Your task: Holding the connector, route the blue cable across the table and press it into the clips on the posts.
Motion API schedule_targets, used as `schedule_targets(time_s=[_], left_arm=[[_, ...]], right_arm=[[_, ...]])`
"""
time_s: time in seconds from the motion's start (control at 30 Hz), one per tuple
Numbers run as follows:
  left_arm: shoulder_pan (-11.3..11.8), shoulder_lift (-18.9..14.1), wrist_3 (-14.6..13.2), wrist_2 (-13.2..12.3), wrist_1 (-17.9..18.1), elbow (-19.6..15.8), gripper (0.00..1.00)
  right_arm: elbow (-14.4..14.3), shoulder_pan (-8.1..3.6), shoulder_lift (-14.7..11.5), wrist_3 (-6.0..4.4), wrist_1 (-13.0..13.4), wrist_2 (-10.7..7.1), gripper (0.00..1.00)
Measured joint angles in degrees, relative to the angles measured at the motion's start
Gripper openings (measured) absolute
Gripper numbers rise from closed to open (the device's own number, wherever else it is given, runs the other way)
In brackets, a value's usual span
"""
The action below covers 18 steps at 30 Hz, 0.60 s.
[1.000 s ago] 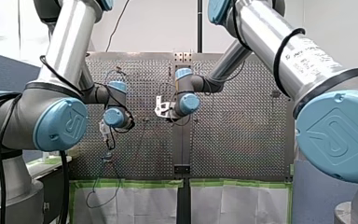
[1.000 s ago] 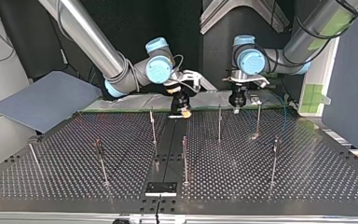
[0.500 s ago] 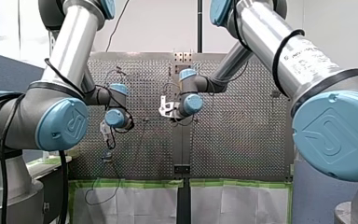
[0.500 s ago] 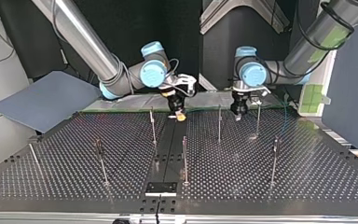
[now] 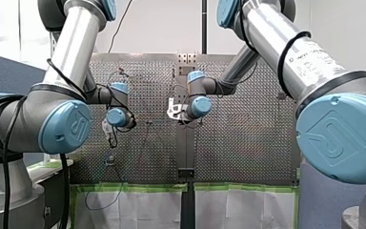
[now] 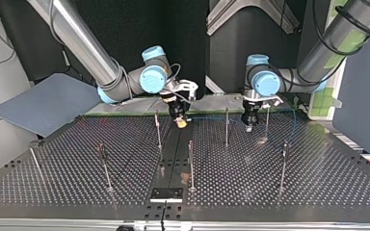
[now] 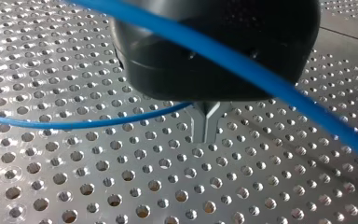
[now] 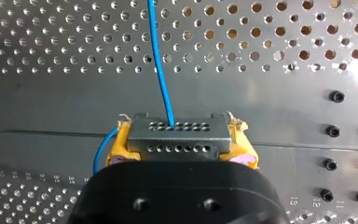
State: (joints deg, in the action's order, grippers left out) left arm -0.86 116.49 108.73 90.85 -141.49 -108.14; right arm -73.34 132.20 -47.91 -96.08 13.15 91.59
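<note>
In the right wrist view my right gripper (image 8: 181,150) has its yellow pads shut on a grey connector (image 8: 177,133) with rows of holes. The blue cable (image 8: 161,70) leaves the connector and runs ahead over the perforated table. In the top view that gripper (image 6: 179,120) hangs low beside a thin post (image 6: 158,130). The cable (image 6: 212,117) stretches from it to my left gripper (image 6: 248,126), between two posts (image 6: 227,126) (image 6: 267,122). The left wrist view shows its metal fingers (image 7: 206,128) pressed together where the cable (image 7: 74,123) ends. A nearer strand (image 7: 242,65) crosses in front of the black body.
More thin posts stand nearer in the top view (image 6: 191,163) (image 6: 284,163) (image 6: 105,166). A blue-grey sheet (image 6: 43,103) lies beyond the table at that view's left. A black plate (image 6: 166,194) sits at the near edge. Cable slack hangs over the green-taped paper (image 5: 105,200) in the front view.
In the top view my right gripper has moved left and lower with the connector. My left gripper has shifted right and down, and the cable between them is longer.
</note>
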Motion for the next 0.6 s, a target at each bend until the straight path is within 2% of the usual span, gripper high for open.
schedule_targets(time_s=[0.1,0.17,0.2,0.23,0.27,0.3,0.37,0.6], left_arm=[[0.02,0.00,-0.05,-0.05,-0.08,0.06,0.04],[-0.02,-0.02,-0.12,0.02,-0.30,0.05,0.24],[-0.07,-0.03,-0.20,0.12,-0.48,0.05,0.24],[-0.15,-0.04,-0.37,0.38,-0.81,0.05,0.41],[-0.24,-0.05,-0.54,0.62,-1.08,0.06,0.64],[-0.32,-0.06,-0.75,0.90,-1.39,0.06,0.64],[-0.54,-0.08,-1.34,1.44,-2.30,0.06,0.99],[-1.76,-0.43,-3.97,3.68,-5.68,-0.63,0.99]], right_arm=[[0.00,-0.04,0.00,0.02,0.02,0.00,0.00],[0.00,-0.04,0.00,0.03,-0.01,-0.01,0.00],[0.00,-0.05,-0.01,0.03,-0.05,-0.03,0.00],[0.00,-0.08,-0.02,0.02,-0.10,-0.05,0.00],[0.00,-0.11,-0.03,0.02,-0.16,-0.06,0.00],[0.00,-0.13,-0.03,0.01,-0.25,-0.07,0.00],[-0.01,-0.19,-0.03,0.00,-0.70,-0.05,0.00],[-0.01,-0.38,-0.04,0.07,-2.73,0.19,0.00]])
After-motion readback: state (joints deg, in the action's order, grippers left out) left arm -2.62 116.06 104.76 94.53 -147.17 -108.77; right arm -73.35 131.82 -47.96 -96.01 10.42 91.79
